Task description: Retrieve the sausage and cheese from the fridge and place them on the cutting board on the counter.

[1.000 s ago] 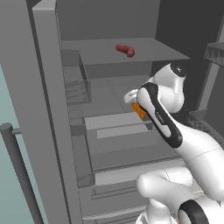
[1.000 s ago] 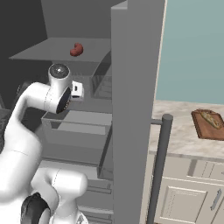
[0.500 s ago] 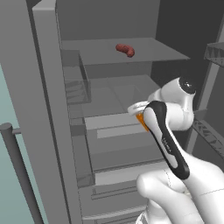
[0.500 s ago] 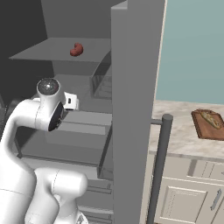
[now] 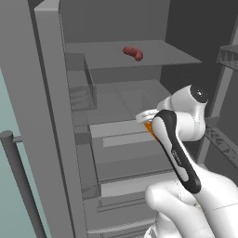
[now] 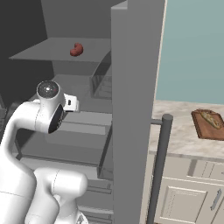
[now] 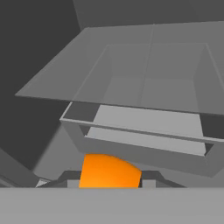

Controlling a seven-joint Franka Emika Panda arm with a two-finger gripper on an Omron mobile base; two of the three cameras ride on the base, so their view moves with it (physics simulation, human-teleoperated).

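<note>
An orange piece of cheese sits between my gripper's fingers, which are shut on it, in front of the fridge's open interior. In the left base view the cheese peeks out beside my forearm, at the height of the clear drawers. The reddish-brown sausage lies on the upper glass shelf, above and behind my hand; the right base view shows the sausage too. The brown cutting board rests on the pale counter, right of the fridge door.
The open fridge door with its long bar handle stands between the arm and the counter. Clear drawers sit ahead of the hand. A door bin hangs on the left door. Cream cabinets lie below the counter.
My hand has drawn back from the fridge shelves and sunk a little, still carrying the cheese. The sausage has stayed in place.
</note>
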